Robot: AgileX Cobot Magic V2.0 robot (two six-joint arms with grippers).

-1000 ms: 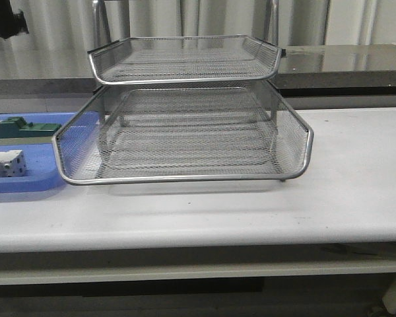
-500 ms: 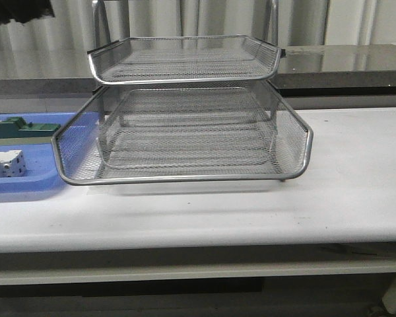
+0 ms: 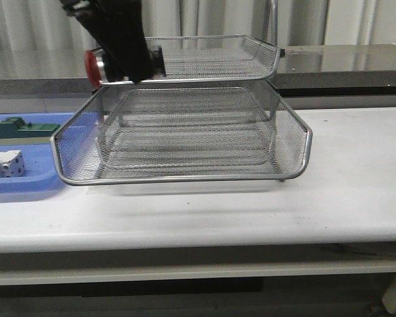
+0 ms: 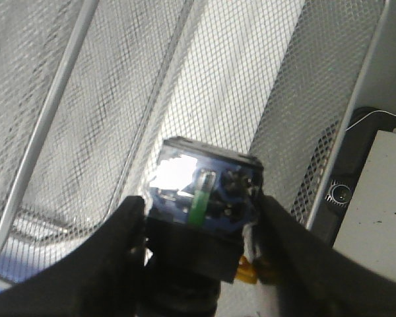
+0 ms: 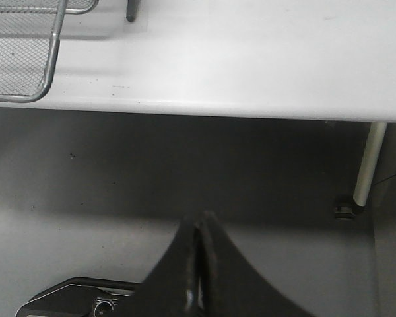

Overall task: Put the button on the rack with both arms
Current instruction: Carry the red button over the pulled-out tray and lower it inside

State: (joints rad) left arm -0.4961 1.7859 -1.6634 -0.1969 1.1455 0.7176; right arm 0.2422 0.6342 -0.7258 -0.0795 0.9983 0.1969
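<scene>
Button (image 3: 94, 67) in grasp, the left gripper (image 4: 198, 228) reaches down from the upper left to the left front corner of the rack's (image 3: 185, 119) upper tray. Its jaws are clamped on the black body, red head pointing left, blue rear part facing the mesh in the wrist view. The right gripper (image 5: 198, 247) hangs high, off the near edge of the counter (image 5: 251, 59), jaws pressed together on nothing.
</scene>
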